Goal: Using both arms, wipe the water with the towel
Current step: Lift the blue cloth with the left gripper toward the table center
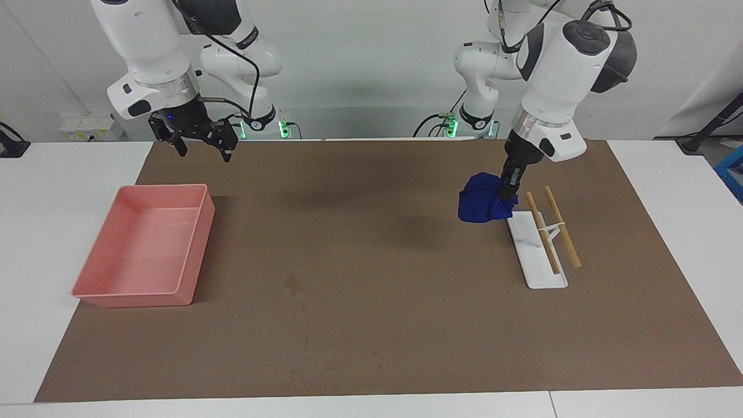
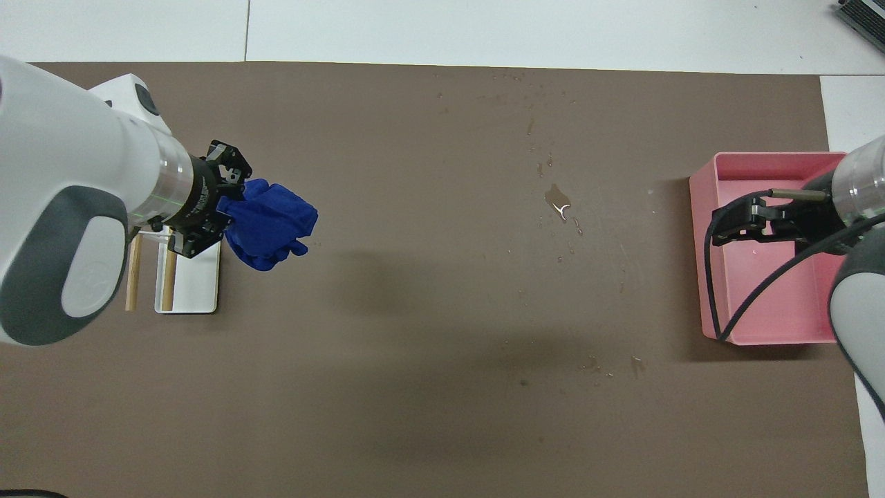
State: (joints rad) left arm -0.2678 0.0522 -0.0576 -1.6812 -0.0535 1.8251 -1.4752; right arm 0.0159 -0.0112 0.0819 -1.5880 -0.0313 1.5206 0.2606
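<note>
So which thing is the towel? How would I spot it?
Find the big brown mat covering the table, then go to the left arm's end, where a white rack with two wooden rods lies. Just beside that rack, the left gripper holds the towel up in the air. It is the only deep-blue thing, a soft lumpy wad.
</note>
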